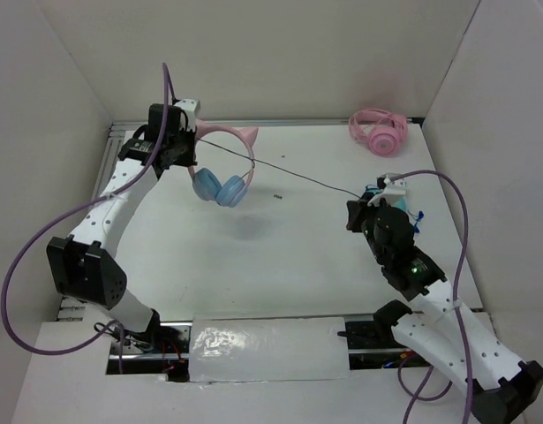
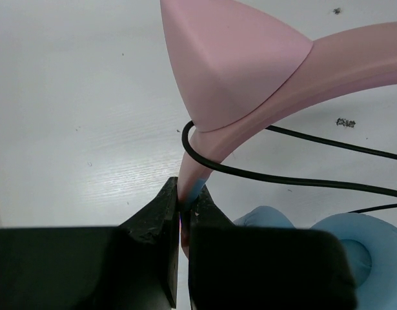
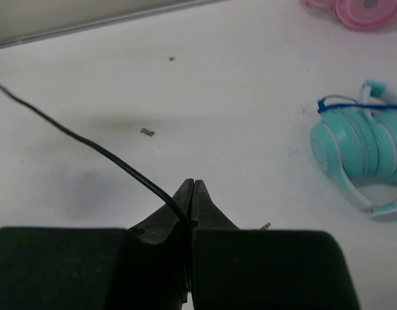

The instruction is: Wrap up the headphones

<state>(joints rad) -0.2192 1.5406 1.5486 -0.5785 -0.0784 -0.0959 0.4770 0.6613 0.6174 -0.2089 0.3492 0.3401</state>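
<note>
Top external view: left gripper [image 1: 187,150] pinches the headphones [image 1: 225,181] by the headband [image 1: 227,134], holding them lifted over the table's [image 1: 253,283] far left; right gripper [image 1: 364,208], jaws pressed together, pinches their taut cable [image 1: 311,179]

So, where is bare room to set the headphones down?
Widest: the table's middle, between left arm and right arm, nearer than the cable. Also the far strip between the held headphones and pink headphones. Crowded: around the right gripper and teal headphones.
</note>
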